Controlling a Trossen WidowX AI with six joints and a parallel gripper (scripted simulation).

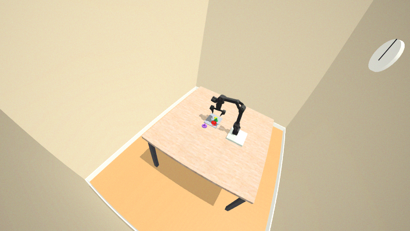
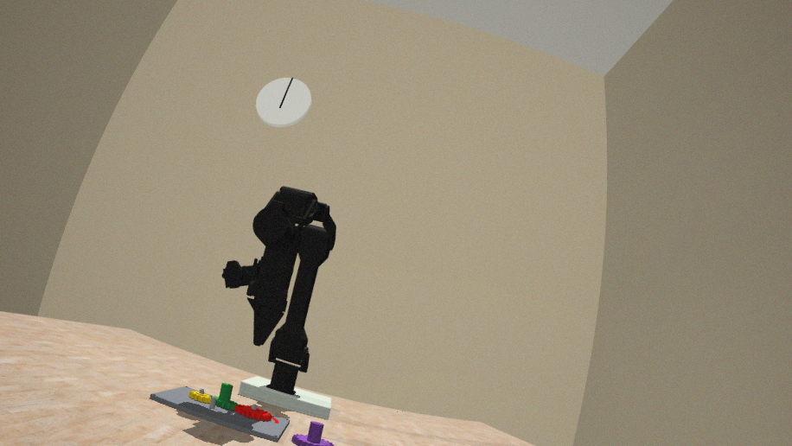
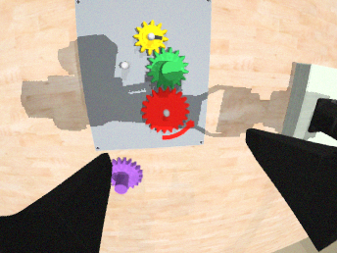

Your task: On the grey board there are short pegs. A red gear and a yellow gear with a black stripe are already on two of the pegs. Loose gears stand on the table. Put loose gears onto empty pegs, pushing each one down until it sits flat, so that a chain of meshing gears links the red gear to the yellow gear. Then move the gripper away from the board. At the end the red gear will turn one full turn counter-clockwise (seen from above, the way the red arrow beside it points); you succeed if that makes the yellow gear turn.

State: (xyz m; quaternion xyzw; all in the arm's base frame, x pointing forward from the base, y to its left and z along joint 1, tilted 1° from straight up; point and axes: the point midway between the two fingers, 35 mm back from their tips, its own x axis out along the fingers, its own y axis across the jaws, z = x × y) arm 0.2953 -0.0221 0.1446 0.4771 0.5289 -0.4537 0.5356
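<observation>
The grey board (image 1: 209,122) (image 2: 171,395) (image 3: 108,138) carries three gears. The yellow gear (image 2: 198,397) (image 3: 141,37) with its black stripe and the red gear (image 2: 252,412) (image 3: 156,105) sit on pegs. The green gear (image 2: 226,391) (image 3: 168,69) sits between them, looks flat, and its teeth appear to meet both. A bare peg (image 2: 212,403) (image 3: 124,65) stands beside the green gear. The purple gear (image 1: 204,126) (image 2: 316,431) (image 3: 129,172) stands upright on its disc on the table, off the board. My gripper (image 1: 216,114) (image 2: 258,342) (image 3: 180,148) is open and empty, high above the board.
The arm's pale base block (image 1: 237,137) (image 2: 285,398) (image 3: 299,100) stands on the wooden table (image 1: 189,146) beside the board. The red arrow (image 3: 178,133) curves along the red gear. The arm's shadow falls across the board.
</observation>
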